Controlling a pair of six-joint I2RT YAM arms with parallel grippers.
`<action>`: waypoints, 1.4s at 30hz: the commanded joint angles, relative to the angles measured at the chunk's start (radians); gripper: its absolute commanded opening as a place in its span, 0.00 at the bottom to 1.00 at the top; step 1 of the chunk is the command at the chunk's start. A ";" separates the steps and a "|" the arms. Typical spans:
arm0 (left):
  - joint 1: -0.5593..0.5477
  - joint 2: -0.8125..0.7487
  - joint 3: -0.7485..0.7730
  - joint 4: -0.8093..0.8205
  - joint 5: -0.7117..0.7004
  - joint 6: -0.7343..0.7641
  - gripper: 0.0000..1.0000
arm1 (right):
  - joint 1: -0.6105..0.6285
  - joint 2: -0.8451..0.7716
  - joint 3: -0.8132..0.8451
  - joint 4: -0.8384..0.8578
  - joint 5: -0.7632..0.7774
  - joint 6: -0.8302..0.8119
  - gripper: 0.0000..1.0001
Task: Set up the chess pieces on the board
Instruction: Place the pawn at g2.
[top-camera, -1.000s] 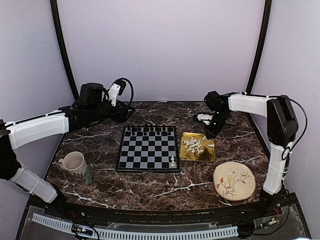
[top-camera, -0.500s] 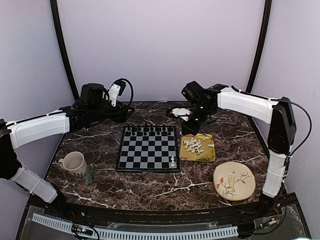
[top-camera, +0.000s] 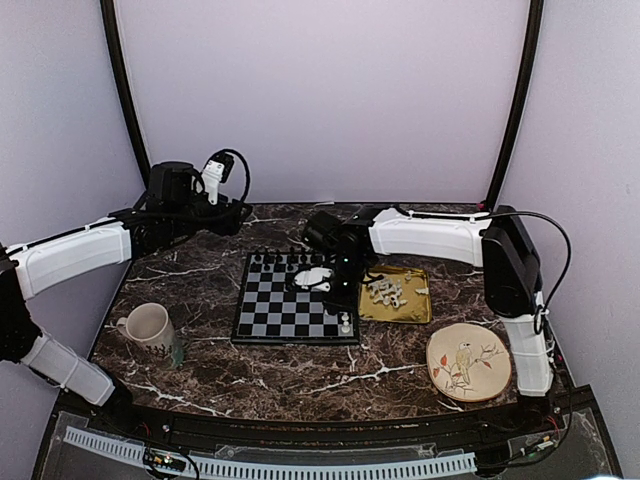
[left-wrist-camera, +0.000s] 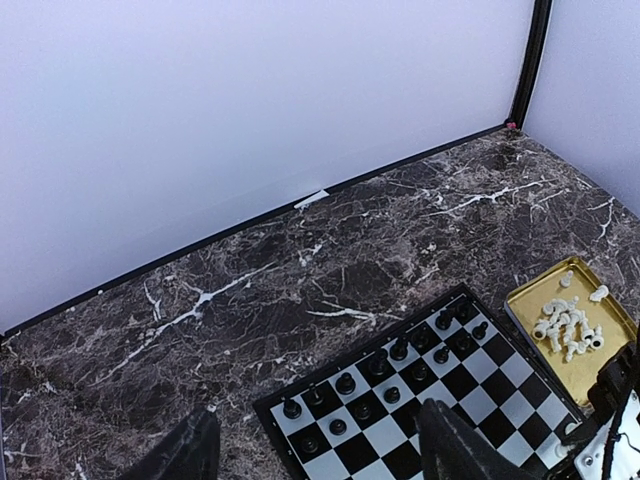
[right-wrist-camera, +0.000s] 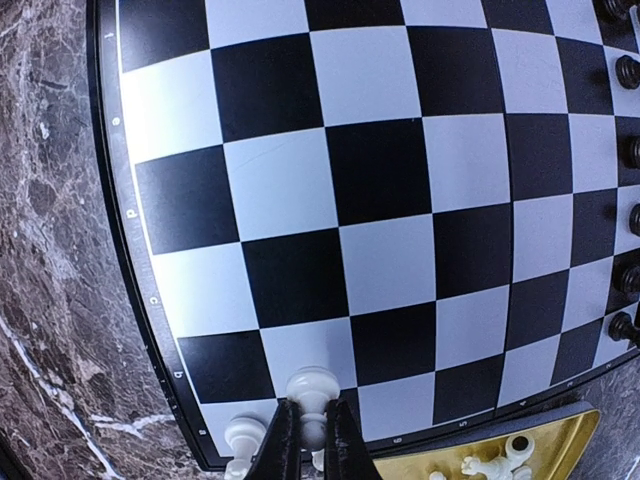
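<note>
so, top view first: the board (top-camera: 280, 312) sits in the middle of the table (top-camera: 300, 375) with black chessmen (top-camera: 295, 258) lined up along its far edge and one placed white piece (top-camera: 345, 322) on its near right corner. the gold tray (top-camera: 420, 310) is just beside the board on the right, with the rest of the chess pieces (top-camera: 386, 291) heaped in it. the right claw (top-camera: 345, 296) hangs over the board's right side, and the left claw (top-camera: 240, 214) is off past the board's far left corner. there's a mug (top-camera: 148, 326) on the left and a bird plate (top-camera: 468, 362) near right. left wrist view: its fingers (left-wrist-camera: 185, 455) are spread wide with nothing between them, just table below plus the board's far end. right wrist view: the right claw is pinched tight on a held white piece (right-wrist-camera: 312, 388), over the edge squares next to the tray and right beside the placed one. can't tell if its base touches the board.
</note>
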 joint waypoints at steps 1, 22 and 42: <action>0.007 -0.036 0.014 -0.004 -0.002 0.011 0.70 | 0.002 -0.019 -0.010 -0.011 0.011 -0.009 0.04; 0.011 -0.037 0.012 -0.004 0.011 0.011 0.70 | 0.005 0.071 0.037 -0.025 0.002 -0.011 0.08; 0.010 -0.032 0.012 -0.005 0.017 0.012 0.70 | -0.007 0.025 0.095 -0.023 -0.033 0.011 0.26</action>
